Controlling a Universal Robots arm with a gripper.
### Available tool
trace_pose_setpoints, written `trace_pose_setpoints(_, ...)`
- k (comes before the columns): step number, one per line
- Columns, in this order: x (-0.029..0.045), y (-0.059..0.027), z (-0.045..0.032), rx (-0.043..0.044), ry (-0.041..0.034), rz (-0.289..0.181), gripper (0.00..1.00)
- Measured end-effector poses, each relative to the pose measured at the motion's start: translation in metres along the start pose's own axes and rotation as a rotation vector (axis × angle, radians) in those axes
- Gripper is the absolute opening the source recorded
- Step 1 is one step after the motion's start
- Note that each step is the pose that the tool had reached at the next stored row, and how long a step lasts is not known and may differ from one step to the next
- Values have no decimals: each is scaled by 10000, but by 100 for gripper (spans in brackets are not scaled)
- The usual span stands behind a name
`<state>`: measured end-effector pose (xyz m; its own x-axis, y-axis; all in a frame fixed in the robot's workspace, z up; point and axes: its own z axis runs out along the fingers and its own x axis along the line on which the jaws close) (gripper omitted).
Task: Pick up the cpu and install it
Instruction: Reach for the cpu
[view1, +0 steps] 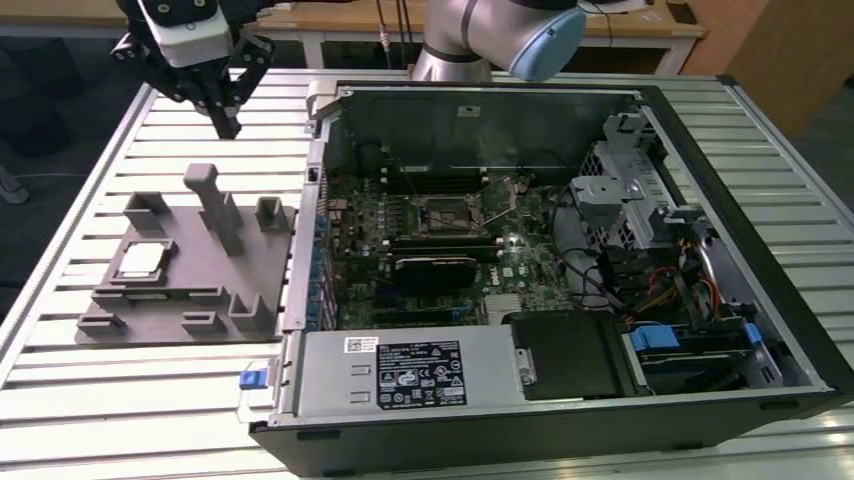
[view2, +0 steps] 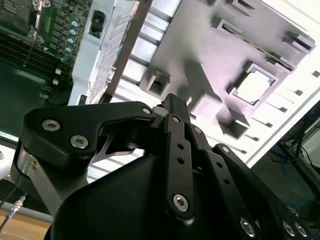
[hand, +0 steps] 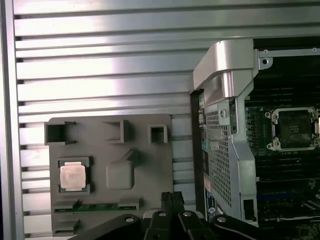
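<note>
**A:** We start with the slatted tabletop (view1: 160, 400). The open computer case (view1: 400, 440) takes the exterior view's right, and the grey holder block (view1: 187, 290) sits just beside it on the left.

**B:** And our cpu (view1: 140, 262)?

**A:** It lies flat in a pocket of that block, metal top up, on the side away from the case. It's square, so we find no long axis; its edges run with the block's.

**B:** Where do we have the hand (view1: 227, 125)?

**A:** Raised above the tabletop, at the block's far side as the exterior view shows it. The fingers are pressed together and hold nothing. From there our cpu lies lower, toward the exterior view's left and nearer the camera, well apart. The socket (view1: 447, 212) lies the other way, inside the case.
</note>
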<state>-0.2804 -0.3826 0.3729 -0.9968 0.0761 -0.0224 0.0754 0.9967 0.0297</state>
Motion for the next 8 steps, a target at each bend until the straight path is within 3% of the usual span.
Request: trace_pose_setpoints(8,172,-15,37,0,0,0,11)
